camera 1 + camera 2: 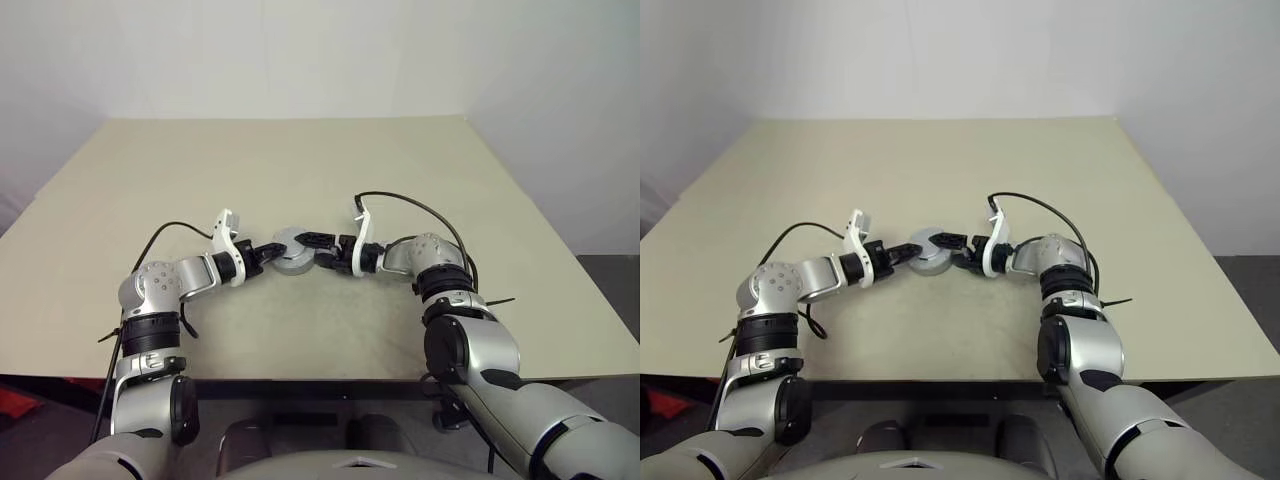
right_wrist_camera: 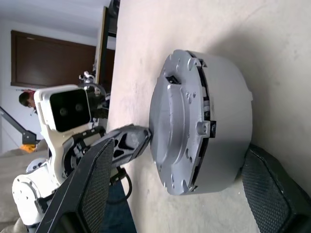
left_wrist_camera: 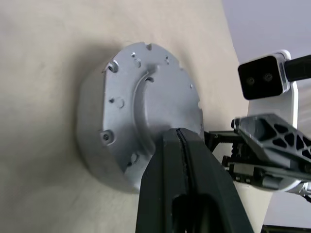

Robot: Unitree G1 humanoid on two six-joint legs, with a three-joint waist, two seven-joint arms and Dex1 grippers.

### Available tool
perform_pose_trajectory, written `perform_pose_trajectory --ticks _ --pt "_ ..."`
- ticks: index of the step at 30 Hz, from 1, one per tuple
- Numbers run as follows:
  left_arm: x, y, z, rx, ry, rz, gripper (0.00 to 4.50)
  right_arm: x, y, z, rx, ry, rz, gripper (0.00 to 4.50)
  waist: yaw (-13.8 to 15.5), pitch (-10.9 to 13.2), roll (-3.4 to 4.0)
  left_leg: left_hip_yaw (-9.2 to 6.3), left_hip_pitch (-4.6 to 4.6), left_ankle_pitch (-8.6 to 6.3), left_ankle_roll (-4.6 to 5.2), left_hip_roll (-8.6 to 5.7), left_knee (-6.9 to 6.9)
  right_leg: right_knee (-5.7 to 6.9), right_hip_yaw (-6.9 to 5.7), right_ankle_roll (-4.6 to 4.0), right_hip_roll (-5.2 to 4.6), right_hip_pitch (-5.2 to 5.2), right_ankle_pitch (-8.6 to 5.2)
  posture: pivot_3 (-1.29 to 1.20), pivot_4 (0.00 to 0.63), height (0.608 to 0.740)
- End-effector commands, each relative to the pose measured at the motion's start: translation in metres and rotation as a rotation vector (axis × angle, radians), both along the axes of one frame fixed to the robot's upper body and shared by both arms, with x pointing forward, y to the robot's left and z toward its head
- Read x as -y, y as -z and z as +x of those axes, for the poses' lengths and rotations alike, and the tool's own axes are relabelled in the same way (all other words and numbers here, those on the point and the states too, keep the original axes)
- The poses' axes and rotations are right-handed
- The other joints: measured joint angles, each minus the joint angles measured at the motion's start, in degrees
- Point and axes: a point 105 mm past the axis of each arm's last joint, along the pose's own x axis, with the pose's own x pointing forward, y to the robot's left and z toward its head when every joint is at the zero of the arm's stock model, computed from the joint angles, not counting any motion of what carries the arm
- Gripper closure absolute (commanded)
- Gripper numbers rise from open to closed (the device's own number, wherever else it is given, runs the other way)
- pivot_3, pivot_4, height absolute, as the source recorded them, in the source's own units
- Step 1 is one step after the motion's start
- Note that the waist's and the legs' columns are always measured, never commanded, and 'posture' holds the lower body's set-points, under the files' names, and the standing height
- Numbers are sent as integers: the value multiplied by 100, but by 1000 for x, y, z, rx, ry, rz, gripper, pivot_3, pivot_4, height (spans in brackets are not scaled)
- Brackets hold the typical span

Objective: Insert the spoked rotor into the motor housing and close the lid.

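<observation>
The motor housing (image 1: 291, 265), a short silver-grey cylinder, stands on the table's middle. The light-grey lid (image 2: 175, 131) lies on top of it, with a thin dark gap showing along one side of the seam. My left gripper (image 1: 272, 251) is shut, and its joined fingertips (image 3: 178, 141) rest against the lid's top face near the edge. My right gripper (image 1: 312, 250) is open and straddles the housing from the other side: one finger (image 2: 92, 184) hangs above the lid and the other (image 2: 269, 194) sits low by the housing's wall (image 2: 228, 107). The spoked rotor is hidden.
The beige table (image 1: 300, 170) stretches bare behind and to both sides of the housing. Its front edge (image 1: 300, 378) runs close below my arms. Black cables (image 1: 420, 205) loop off both wrists above the tabletop.
</observation>
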Motion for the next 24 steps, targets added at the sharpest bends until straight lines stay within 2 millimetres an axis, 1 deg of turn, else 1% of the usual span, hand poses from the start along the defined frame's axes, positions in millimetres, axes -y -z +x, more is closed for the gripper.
perform_pose_trajectory --ticks 1,6,11,13,16,20,24 --pt "-11 22 -7 -92 -28 77 4500 -24 -34 6 64 -34 122 24 14 0 0 0 -2 0 0 0 0 0 0 0 0 -1 0 0 0 740" --pt "-12 20 -5 -86 -33 79 4500 -36 -50 1 72 -89 182 24 12 1 1 1 -17 4 -6 0 -5 -8 0 -37 1 -12 17 0 0 740" --pt "-13 19 -3 -84 -39 80 4500 -39 -62 -5 92 -142 223 24 27 1 2 1 -18 3 -5 -1 -9 -9 -2 -42 0 -12 9 0 0 740" --pt "-14 19 -3 -83 -42 81 4500 -39 -63 -8 102 -161 223 24 27 1 2 1 -17 3 -6 -2 -9 -9 -2 -42 0 -12 9 0 0 740" --pt "-15 18 -3 -79 -45 82 4500 -40 -59 -11 116 -177 193 24 39 1 2 0 -14 3 -6 -2 -9 -7 -2 -42 0 -11 9 0 0 740" --pt "-16 18 -2 -77 -53 85 4500 -41 -48 -14 134 -195 137 24 85 1 2 0 -14 3 -6 -4 -8 -7 -3 -40 -3 -5 9 0 0 740" --pt "-18 17 -1 -76 -57 88 4500 -40 -40 -15 142 -194 89 24 159 1 2 1 -15 3 -6 -6 -7 -9 -3 -40 -5 -5 9 0 0 740"
